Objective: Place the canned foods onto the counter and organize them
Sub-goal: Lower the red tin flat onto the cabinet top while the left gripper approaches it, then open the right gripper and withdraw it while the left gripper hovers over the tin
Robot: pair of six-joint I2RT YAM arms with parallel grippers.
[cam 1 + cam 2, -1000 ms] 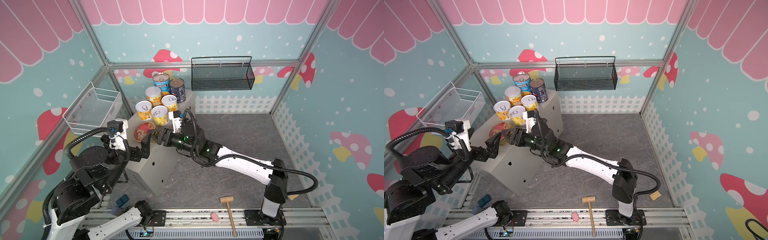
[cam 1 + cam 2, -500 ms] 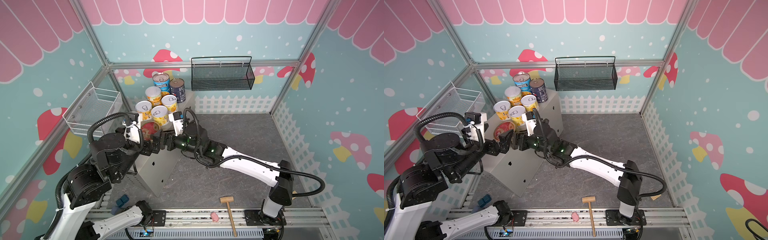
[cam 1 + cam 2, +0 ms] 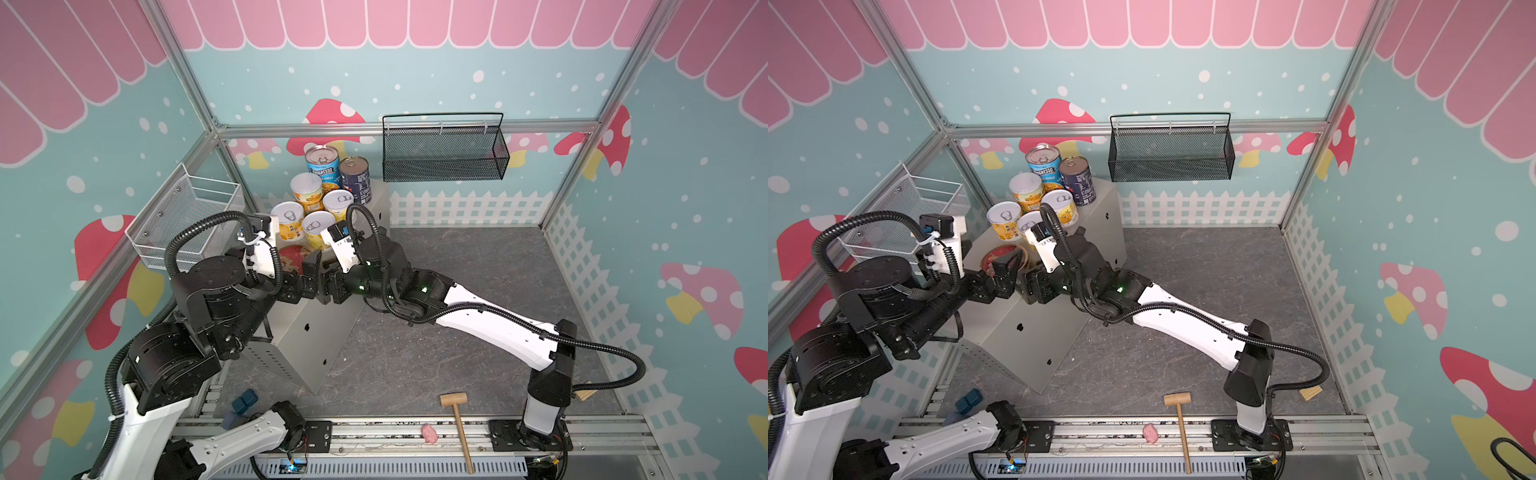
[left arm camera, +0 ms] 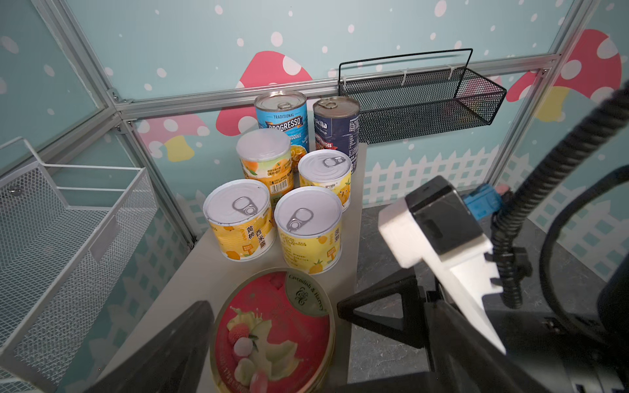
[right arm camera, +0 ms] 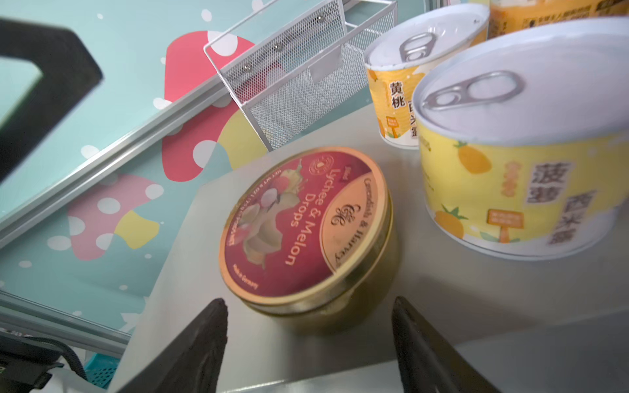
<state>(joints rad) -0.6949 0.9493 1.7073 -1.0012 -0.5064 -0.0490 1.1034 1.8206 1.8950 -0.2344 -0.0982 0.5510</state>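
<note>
The counter (image 3: 316,332) carries all the canned foods in both top views. The light-blue Progresso can (image 3: 322,164) and a navy can (image 3: 355,176) stand at its far end. Several short yellow cans (image 3: 318,230) stand in front of them. The flat red-lidded tin (image 3: 293,255) lies nearest the arms. My left gripper (image 4: 272,340) is open, and the tin (image 4: 272,337) lies beyond and below its fingers. My right gripper (image 5: 309,303) is open too, with its fingertips (image 5: 211,326) just short of the tin (image 5: 306,228) and not touching it. Both grippers meet at the counter's near edge (image 3: 1017,286).
A black mesh basket (image 3: 444,153) hangs on the back wall and a white wire basket (image 3: 187,220) on the left wall. On the front rail lie a wooden mallet (image 3: 457,415) and a small pink toy (image 3: 430,434). A white picket fence borders the floor.
My left arm has swung in from the left, and its open gripper now stands above and short of the tin. My right gripper has widened and let go of the tin.
</note>
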